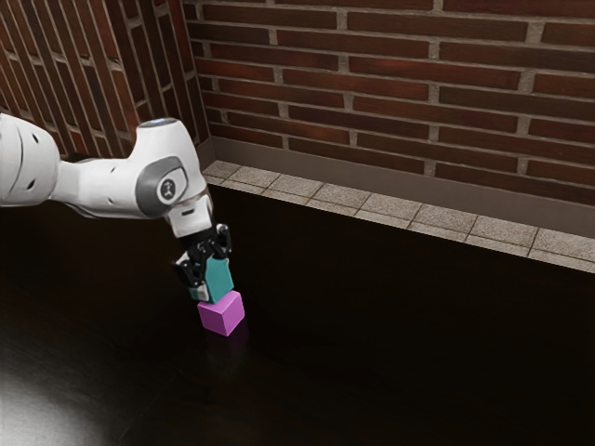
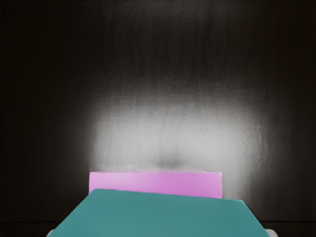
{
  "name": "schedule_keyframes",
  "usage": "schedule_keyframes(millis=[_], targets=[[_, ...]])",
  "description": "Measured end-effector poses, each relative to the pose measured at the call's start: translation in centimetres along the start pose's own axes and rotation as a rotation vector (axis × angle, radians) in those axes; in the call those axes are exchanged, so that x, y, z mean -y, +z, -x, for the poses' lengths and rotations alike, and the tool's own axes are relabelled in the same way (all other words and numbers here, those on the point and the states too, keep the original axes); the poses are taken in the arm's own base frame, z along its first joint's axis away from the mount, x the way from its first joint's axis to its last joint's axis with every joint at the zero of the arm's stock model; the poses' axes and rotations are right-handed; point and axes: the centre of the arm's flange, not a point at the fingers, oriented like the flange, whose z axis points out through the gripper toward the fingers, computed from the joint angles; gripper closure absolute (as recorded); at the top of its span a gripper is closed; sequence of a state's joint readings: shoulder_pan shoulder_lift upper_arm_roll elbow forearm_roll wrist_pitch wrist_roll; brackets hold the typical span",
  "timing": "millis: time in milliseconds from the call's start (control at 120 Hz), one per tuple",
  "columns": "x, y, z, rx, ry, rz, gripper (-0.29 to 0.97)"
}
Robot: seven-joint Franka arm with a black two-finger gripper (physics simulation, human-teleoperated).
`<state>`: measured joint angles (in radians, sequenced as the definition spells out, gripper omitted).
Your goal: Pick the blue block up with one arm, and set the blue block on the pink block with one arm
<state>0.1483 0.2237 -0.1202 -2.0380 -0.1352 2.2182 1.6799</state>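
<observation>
A teal-blue block [image 1: 220,278] is held between the fingers of my black gripper [image 1: 210,282], which is shut on it. The block hangs tilted just above the pink block [image 1: 221,313], which rests on the dark table; I cannot tell whether the two touch. In the wrist view the teal-blue block [image 2: 158,215] spreads wide right under my hand. Beyond its far edge a strip of the pink block [image 2: 155,183] shows.
The dark glossy table [image 1: 390,334] stretches toward the exterior view's right and front. A tiled ledge [image 1: 390,206] and brick walls [image 1: 390,84] run along the back.
</observation>
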Motion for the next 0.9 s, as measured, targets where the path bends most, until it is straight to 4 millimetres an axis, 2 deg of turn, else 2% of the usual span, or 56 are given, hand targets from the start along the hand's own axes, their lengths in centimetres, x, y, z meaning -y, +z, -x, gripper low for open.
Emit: schedule_keyframes(millis=[117, 233, 383, 483, 542, 608, 667, 725, 767, 833, 900], targets=[[0.0, 0.0, -1.4, 0.014, 0.023, 0.000, 0.29], [0.0, 0.0, -0.7, 0.022, 0.005, 0.003, 0.23], [-0.1, 0.0, -0.6, 0.026, -0.005, 0.004, 0.12], [-0.3, -1.4, -0.8, 0.030, -0.009, -0.016, 0.08], [-1.1, -4.7, -1.6, 0.038, 0.000, -0.049, 0.06], [-3.0, -10.3, -3.3, 0.050, 0.018, -0.089, 0.04], [-4.9, -16.2, -4.9, 0.060, 0.034, -0.124, 0.03], [-5.4, -24.2, -6.1, 0.085, 0.044, -0.181, 0.02], [-6.1, -28.5, -6.7, 0.106, 0.035, -0.197, 0.02], [-7.2, -32.0, -6.3, 0.131, -0.023, -0.177, 0.01], [-7.5, -32.4, -6.0, 0.152, -0.080, -0.125, 0.01]])
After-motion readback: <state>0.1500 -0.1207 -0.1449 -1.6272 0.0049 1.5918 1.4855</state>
